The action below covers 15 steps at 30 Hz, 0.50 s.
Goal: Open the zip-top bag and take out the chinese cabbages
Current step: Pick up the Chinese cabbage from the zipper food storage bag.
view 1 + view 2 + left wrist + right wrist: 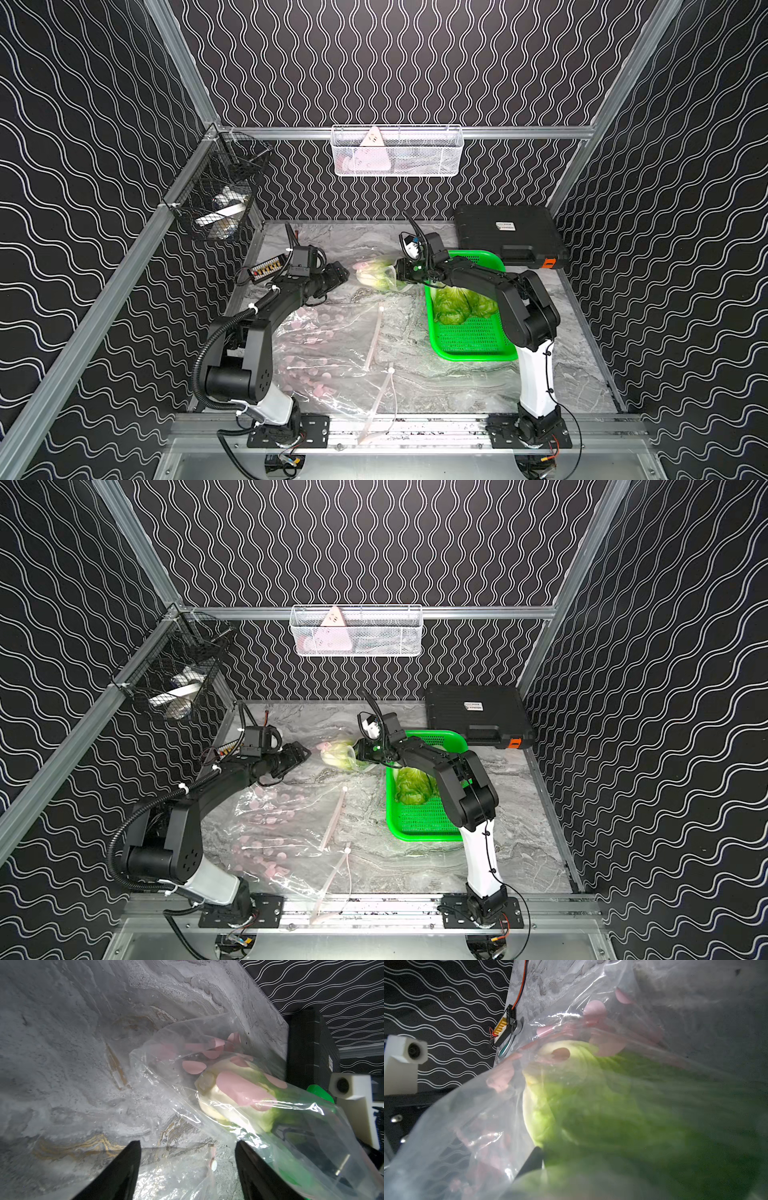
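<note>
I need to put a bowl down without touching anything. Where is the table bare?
Bare marble: the front, between the zip-top bag, green basket and right arm base, and a strip along the right wall beside the basket. Crowded: the middle, where the left gripper and right gripper flank the bagged cabbage; a black case fills the back right corner.

Black left arm (270,316) and right arm (515,291) have white base links (276,405), black cables (203,365).
</note>
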Each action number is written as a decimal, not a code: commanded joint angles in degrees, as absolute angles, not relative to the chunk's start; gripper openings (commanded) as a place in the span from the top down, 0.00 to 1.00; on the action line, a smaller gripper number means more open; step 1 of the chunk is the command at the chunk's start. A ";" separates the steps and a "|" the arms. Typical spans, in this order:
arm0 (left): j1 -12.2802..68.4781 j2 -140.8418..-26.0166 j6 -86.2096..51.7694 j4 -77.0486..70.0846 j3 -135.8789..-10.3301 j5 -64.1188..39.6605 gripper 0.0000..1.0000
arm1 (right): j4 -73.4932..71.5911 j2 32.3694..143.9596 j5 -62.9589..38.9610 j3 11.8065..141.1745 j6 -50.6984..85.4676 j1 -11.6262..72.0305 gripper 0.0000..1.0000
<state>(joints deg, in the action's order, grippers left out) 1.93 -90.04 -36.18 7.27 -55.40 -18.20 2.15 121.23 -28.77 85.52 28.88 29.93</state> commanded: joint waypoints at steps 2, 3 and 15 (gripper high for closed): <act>2.49 -90.17 -34.68 7.92 -57.11 -16.95 0.23 | 3.55 119.59 -24.02 84.83 27.90 29.88 0.63; 2.63 -90.47 -34.76 7.89 -57.45 -17.24 0.22 | 4.02 119.28 -23.96 84.81 26.96 29.88 0.63; 5.45 -99.55 -55.33 -16.11 -53.37 -29.35 0.01 | 7.49 120.78 -34.14 87.95 21.26 29.71 0.80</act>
